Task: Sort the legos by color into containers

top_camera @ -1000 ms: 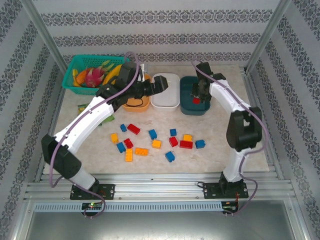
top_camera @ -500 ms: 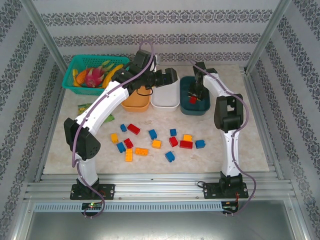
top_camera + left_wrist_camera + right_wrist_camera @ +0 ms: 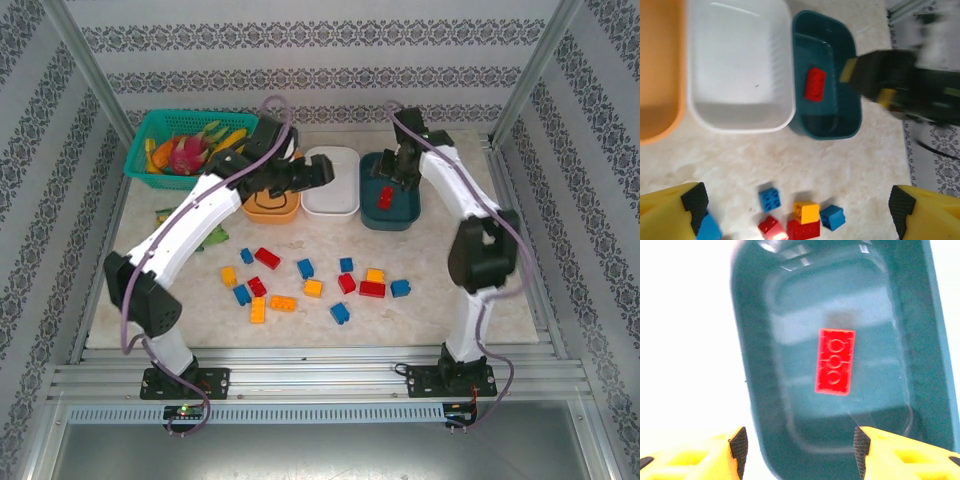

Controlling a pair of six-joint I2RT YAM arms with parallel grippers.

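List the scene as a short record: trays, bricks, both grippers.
trays: orange tray, white tray, teal tray, side by side in a row
teal tray holds: one red brick, lying flat
white tray: no brick seen inside
orange tray: partly covered in the top view; no brick in the part showing
loose bricks: blue, red and yellow, scattered on the table nearer than the trays
left gripper: open, nothing between the fingers
right gripper: open, above the teal tray, holding nothing

red brick point(image 3: 835, 361), dark teal tray point(image 3: 747, 340), white tray point(image 3: 740, 60), orange tray point(image 3: 660, 75), beige marbled table point(image 3: 790, 165)
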